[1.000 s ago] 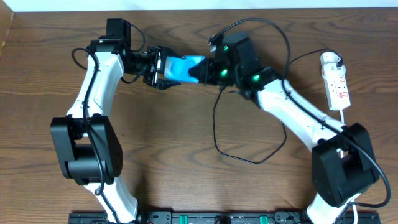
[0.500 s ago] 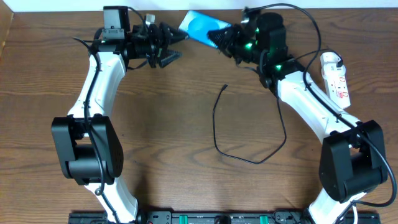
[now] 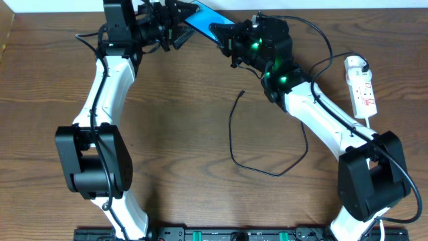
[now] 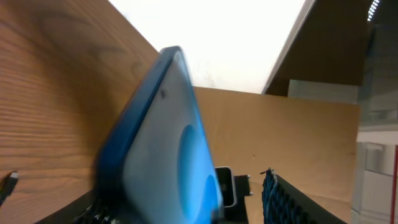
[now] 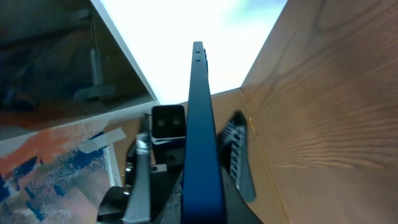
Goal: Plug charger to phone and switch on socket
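At top centre of the overhead frame, the phone (image 3: 200, 16) is raised off the wooden table (image 3: 167, 134). It is a thin flat slab with a glossy bright blue face, tilted so that its long side runs from upper left down to the right.

Right gripper (image 3: 225, 32): closed on the lower right end of the phone. In the right wrist view the phone (image 5: 199, 130) appears edge-on, a narrow dark blue blade rising from bottom centre.

Left gripper (image 3: 178, 23): spread wide, with its black fingers on either side of the phone's upper left end. In the left wrist view the phone (image 4: 165, 155) fills the lower centre, rounded at the corner, with a lighter blue circle on its screen. A ribbed black finger pad (image 4: 280, 199) stands apart from it at lower right.

Charger (image 3: 231, 137): a thin black cable lying in a loose open loop on the table at centre frame. Its small plug tip is free, below the phone and well apart from it. Its other end meets a white adapter (image 3: 354, 65) at the upper end of the socket.

Socket (image 3: 363, 90): a white oblong plastic strip with small red marks, lying flat on the table at the right edge.

Table surface: brown wood with a streaked grain.
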Controlling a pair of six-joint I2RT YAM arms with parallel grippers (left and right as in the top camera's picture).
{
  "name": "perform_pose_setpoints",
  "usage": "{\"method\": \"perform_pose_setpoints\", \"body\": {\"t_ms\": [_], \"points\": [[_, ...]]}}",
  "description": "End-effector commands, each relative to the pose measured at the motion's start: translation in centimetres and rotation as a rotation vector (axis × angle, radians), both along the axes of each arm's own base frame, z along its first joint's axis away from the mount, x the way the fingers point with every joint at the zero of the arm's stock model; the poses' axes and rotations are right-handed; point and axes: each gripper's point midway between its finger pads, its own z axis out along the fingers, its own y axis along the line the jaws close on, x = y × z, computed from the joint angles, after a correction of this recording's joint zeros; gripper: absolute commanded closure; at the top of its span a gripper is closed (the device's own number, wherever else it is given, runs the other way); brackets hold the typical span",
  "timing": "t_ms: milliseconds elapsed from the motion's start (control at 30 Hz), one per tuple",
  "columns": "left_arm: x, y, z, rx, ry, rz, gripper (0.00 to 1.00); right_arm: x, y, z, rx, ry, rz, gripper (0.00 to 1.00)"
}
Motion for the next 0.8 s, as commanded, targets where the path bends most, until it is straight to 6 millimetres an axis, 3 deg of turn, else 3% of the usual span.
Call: {"method": "perform_pose_setpoints", "body": {"t_ms": [0, 100, 167, 400, 467, 567, 767], "points": [[0.02, 0.02, 2.27, -0.043, -0.006, 0.020, 0.33, -1.02, 1.61, 1.93, 0.057, 0.002, 0.021, 0.99], [0.01, 0.02, 2.28, -0.054, 0.013, 0.024, 0.34, -1.11, 1.90, 1.97, 0.061, 0.004, 0.010, 0.99], [0.00, -0.08, 2.27, -0.055, 0.014, 0.023, 0.40, -1.16, 1.95, 1.96, 0.061, 0.005, 0.013, 0.99], [-0.14, -0.55, 2.27, -0.070, 0.040, 0.019, 0.75, -1.32, 2.17, 1.96, 0.066, 0.011, 0.016, 0.99], [-0.15, -0.58, 2.27, -0.073, 0.046, 0.020, 0.76, -1.32, 2.17, 1.96, 0.066, 0.011, 0.016, 0.99], [-0.14, -0.55, 2.27, -0.073, 0.047, 0.020, 0.92, -1.32, 2.17, 1.96, 0.066, 0.011, 0.016, 0.99], [0.13, -0.37, 2.14, -0.067, 0.046, 0.040, 0.93, -1.29, 2.14, 1.95, 0.065, 0.011, 0.015, 0.97]]}}
